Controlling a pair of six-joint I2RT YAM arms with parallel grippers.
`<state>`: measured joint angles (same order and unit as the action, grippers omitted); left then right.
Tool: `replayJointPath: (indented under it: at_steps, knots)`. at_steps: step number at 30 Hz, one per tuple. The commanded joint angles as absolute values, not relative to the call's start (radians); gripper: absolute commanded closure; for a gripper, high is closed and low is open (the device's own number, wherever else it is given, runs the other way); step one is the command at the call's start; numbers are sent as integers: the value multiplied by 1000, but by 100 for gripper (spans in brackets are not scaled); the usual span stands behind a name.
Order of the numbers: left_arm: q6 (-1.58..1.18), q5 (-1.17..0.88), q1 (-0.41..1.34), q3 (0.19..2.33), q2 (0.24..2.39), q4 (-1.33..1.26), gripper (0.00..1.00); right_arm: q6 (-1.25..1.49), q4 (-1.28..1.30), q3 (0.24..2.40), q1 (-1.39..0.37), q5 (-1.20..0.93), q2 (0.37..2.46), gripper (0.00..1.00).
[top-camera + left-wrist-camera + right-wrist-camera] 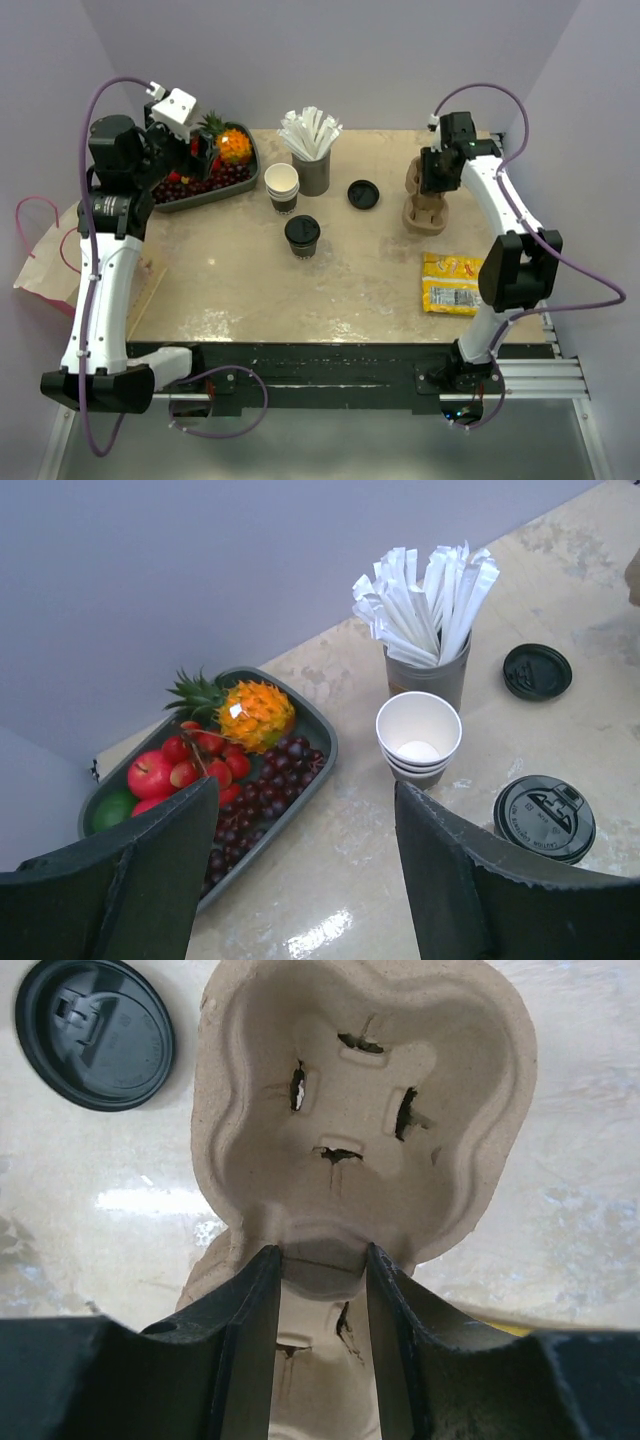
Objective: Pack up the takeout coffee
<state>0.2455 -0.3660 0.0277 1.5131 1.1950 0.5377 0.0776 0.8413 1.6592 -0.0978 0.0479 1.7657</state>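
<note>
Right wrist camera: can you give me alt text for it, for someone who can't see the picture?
The right gripper has its two dark fingers clamped on the centre ridge of a moulded pulp cup carrier, seen from above; its empty pocket fills most of the frame. A loose black lid lies on the pale table at upper left.

Bright, even, soft light from above, only faint short shadows beside the loose lid [302, 236]; white glare patches on the glossy tabletop [330, 920], shade pooled inside the cardboard cup carrier [360, 1130], right gripper [320, 1250] near the lens dark and a little soft, all else sharp.
</note>
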Motion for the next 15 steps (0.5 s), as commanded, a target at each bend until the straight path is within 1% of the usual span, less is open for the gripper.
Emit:
replayJointPath:
  at_steps: [1, 3, 4, 6, 7, 8, 9, 10, 11, 13, 15]
  knots:
    - [235, -383, 29, 1488, 1198, 561, 25, 41, 793, 1733, -75, -24, 1887, 100]
    - [229, -451, 29, 1473, 1197, 572, 25, 23, 810, 1770, -80, -15, 1911, 100]
    - [226, -469, 29, 1467, 1197, 575, 25, 5, 834, 1839, -78, -3, 1960, 100]
    - [216, -515, 29, 1450, 1196, 574, 25, 5, 812, 1882, -58, 31, 1960, 100]
    - [212, -526, 29, 1444, 1197, 572, 25, -46, 813, 1911, -55, 5, 1957, 100]
    - [209, -547, 31, 1431, 1195, 571, 25, -82, 842, 1937, -58, 3, 1974, 100]
    - [204, -558, 29, 1428, 1195, 565, 25, -115, 939, 1968, -72, 3, 2006, 100]
    - [203, -571, 29, 1424, 1195, 561, 25, -161, 1001, 2041, -71, -33, 2038, 100]
    - [202, -584, 29, 1416, 1195, 560, 25, -164, 1041, 2071, -63, -119, 2084, 100]
    - [199, -589, 29, 1410, 1193, 554, 25, -125, 1002, 2042, -29, -161, 2059, 100]
    - [196, -592, 29, 1401, 1193, 551, 25, -123, 973, 2022, -34, -144, 2020, 100]
